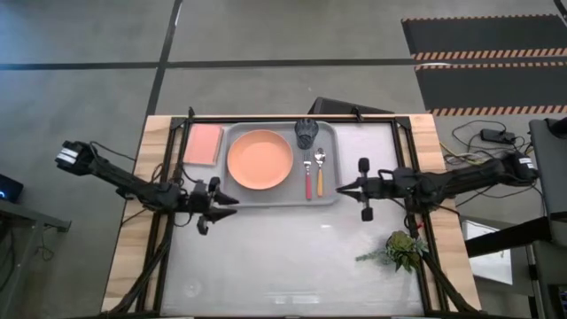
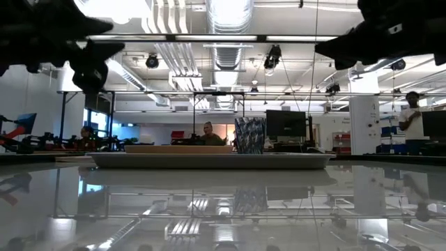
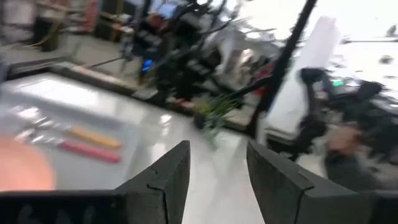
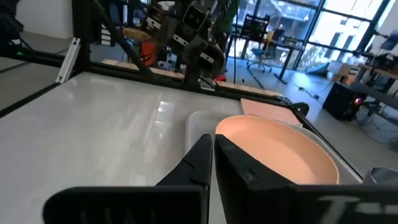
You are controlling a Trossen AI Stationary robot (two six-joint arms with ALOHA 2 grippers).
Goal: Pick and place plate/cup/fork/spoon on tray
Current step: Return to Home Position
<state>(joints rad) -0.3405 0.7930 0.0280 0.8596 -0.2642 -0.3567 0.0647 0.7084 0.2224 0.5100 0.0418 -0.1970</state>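
Observation:
The grey tray (image 1: 330, 198) lies at the table's far middle. On it are the salmon-orange plate (image 1: 260, 159), the dark cup (image 1: 306, 133) at its far edge, and the red-handled fork (image 1: 308, 180) and the orange-handled spoon (image 1: 320, 175) side by side to the right of the plate. My left gripper (image 1: 230, 201) is open and empty beside the tray's near left corner, above the table. My right gripper (image 1: 340, 188) is shut and empty just off the tray's right edge and points at the plate (image 4: 280, 149).
A pink flat rectangle (image 1: 204, 143) lies left of the tray. A small green plant (image 1: 403, 248) lies at the near right. A black frame (image 1: 292, 118) runs along the table's far side. People stand in the room behind (image 2: 412, 115).

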